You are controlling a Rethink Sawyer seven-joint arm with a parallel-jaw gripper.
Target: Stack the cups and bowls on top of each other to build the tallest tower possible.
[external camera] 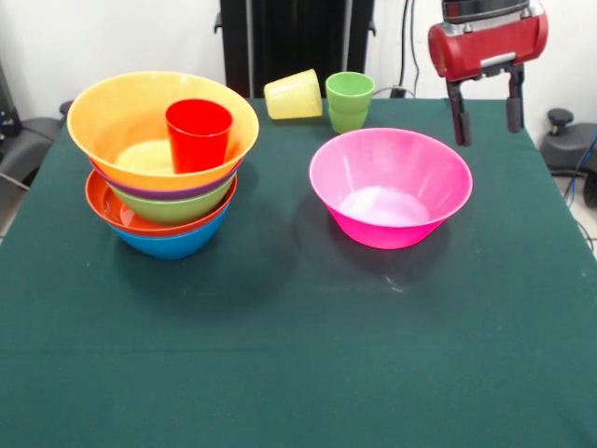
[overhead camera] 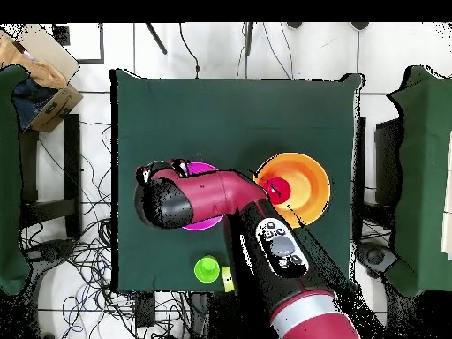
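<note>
The pincer, fingers apart and empty, hangs beside the large glossy pink plastic bowl; best pinch its near rim squarely before lifting.

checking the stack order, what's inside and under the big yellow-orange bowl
The red cup stands upright inside the yellow-orange bowl. Under it show purple, green, red-orange and blue rims; anything nested deeper is covered.

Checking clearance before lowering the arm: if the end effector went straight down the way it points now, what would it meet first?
Probably the pink bowl's far rim or the tablecloth just beside it. The open end effector hangs over that edge; overhead, the arm hides the exact spot, so depth is unclear.
</note>
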